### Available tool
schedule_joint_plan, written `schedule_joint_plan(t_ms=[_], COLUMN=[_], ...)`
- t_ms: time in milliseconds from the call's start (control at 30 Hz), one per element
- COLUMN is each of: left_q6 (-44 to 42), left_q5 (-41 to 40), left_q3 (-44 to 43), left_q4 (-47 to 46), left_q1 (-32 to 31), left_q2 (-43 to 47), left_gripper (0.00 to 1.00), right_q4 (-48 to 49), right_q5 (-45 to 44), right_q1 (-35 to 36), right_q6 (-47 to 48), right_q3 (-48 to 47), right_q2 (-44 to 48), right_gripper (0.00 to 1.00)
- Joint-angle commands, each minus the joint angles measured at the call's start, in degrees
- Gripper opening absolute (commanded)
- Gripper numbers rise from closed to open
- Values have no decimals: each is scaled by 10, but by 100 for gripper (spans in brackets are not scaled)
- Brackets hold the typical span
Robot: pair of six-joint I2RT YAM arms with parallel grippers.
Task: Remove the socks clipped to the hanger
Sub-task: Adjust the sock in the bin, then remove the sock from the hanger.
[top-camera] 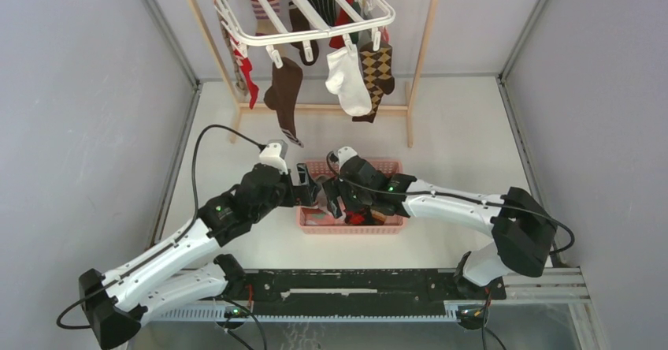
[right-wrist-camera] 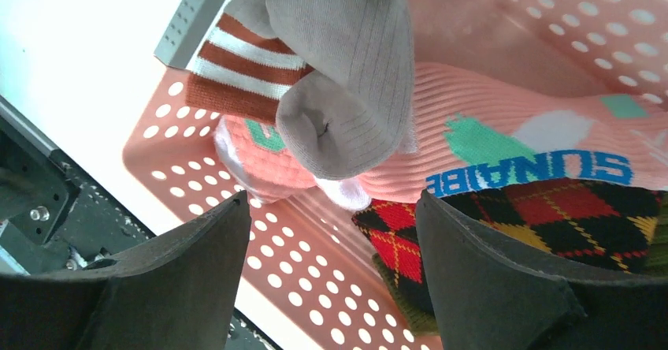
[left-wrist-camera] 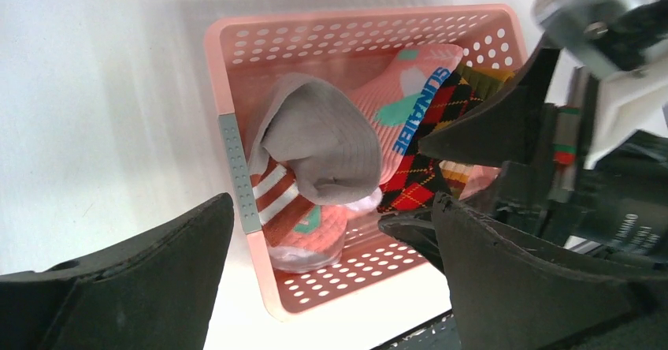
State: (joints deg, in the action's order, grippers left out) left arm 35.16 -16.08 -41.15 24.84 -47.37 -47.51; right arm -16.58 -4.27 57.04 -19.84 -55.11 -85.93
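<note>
The white hanger (top-camera: 315,31) hangs at the back with several socks clipped to it: a dark brown sock (top-camera: 285,90), a white sock (top-camera: 348,82), a brown argyle sock (top-camera: 378,70) and a red one (top-camera: 249,78). My left gripper (top-camera: 311,191) is open and empty over the left end of the pink basket (top-camera: 390,225). My right gripper (top-camera: 332,196) is open and empty beside it over the basket. Loose socks lie in the basket: a grey sock (left-wrist-camera: 327,141), a pink sock (right-wrist-camera: 504,141) and a red-black argyle sock (right-wrist-camera: 551,216).
The light wooden pole rack (top-camera: 421,58) carries the hanger and its feet stand on the table behind the basket. Grey walls close in the left and right sides. A black rail (top-camera: 354,283) runs along the near edge.
</note>
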Motion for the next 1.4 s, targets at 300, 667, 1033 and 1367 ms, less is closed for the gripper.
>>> schedule_joint_plan(t_ms=[300,667,1033,1367], left_q6=[6,0,-4,-13], left_q5=[12,17,21,19], left_q3=[-7,6,6,5], left_q4=[-31,-42,-42,-39], left_q1=[1,1,0,4], left_q2=[-3,3,-14,-24], left_gripper=[100,100,100,100], right_q4=[3,42,230,434], right_q5=[-31,84,243,346], right_q1=[1,-181,-386,-481], right_q6=[4,1,-39,-105], right_q3=[0,3,-51,-117], right_q2=[84,159,84,-63], right_gripper=[99,95,87,83])
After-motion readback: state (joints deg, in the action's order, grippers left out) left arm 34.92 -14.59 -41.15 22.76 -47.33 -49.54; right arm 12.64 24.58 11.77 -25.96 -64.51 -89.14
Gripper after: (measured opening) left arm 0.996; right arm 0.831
